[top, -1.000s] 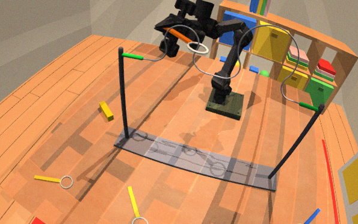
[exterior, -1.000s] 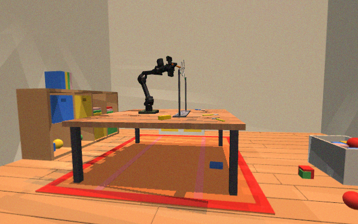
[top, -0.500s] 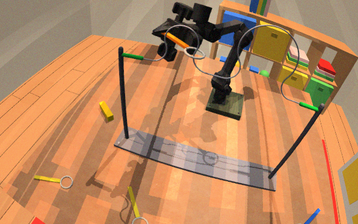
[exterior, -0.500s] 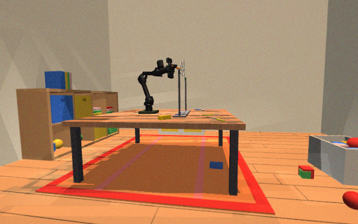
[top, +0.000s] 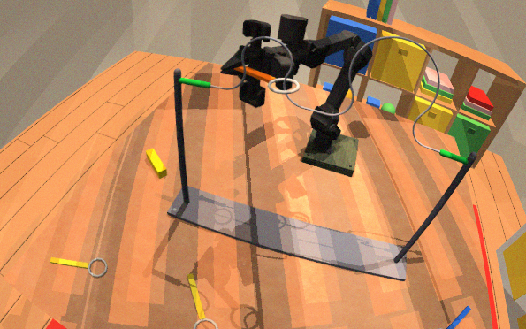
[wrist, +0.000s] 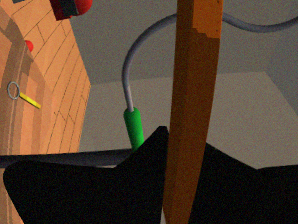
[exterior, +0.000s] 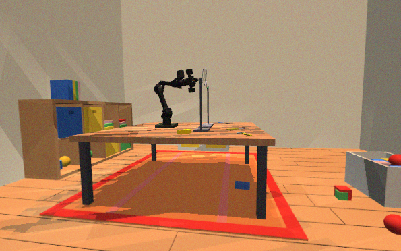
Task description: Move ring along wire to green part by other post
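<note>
Beige walls stood behind the wooden table (top: pixel 218 150) (exterior: pixel 173 140), and out over it the tool (top: pixel 232 69) (exterior: pixel 197 80) (wrist: pixel 168 133) was pinching the orange handle (top: pixel 254 73) (exterior: pixel 195 80) (wrist: pixel 197 75), the pale ring (top: pixel 283 79) reaching ahead of the fingertips, around the grey wire (top: pixel 292 57) (wrist: pixel 126 75) by the look of it! Light and stiff, I judged, that handle perhaps a touch slippery on its smooth flat faces, so the far end, well back from the ring, was the place to hold, keeping the tool off the wire. Any twist there would surely swing the rigid ring at its far end, leaving little forgiveness inside that loop!
</note>
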Motion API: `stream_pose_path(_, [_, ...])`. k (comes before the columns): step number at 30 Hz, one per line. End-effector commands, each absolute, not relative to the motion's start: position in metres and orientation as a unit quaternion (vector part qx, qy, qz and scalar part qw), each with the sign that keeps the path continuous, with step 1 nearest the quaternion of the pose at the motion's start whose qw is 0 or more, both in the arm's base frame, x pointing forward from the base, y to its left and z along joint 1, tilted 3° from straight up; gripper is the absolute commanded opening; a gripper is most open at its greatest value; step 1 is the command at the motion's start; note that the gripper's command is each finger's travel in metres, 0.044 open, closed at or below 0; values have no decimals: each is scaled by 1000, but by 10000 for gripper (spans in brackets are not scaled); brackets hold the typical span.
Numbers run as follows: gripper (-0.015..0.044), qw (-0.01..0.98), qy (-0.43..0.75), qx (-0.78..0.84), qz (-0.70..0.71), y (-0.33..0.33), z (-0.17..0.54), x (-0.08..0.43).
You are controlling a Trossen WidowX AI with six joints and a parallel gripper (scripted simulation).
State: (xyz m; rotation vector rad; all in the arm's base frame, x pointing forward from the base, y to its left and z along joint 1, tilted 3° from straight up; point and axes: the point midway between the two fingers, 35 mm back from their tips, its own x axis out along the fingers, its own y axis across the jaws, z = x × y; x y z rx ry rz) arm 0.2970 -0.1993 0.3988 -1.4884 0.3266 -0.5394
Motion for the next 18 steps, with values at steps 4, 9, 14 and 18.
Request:
stream_pose_path(4, [-150, 750, 163, -598, -229, -194, 372, 297])
stream_pose_path(9, [-150, 787, 174, -550, -219, -189, 354, 297])
stream_pose_path(14, [-150, 821, 185, -500, -207, -181, 337, 298])
stream_pose_path(18, [-150, 845, 193, -458, -197, -173, 325, 299])
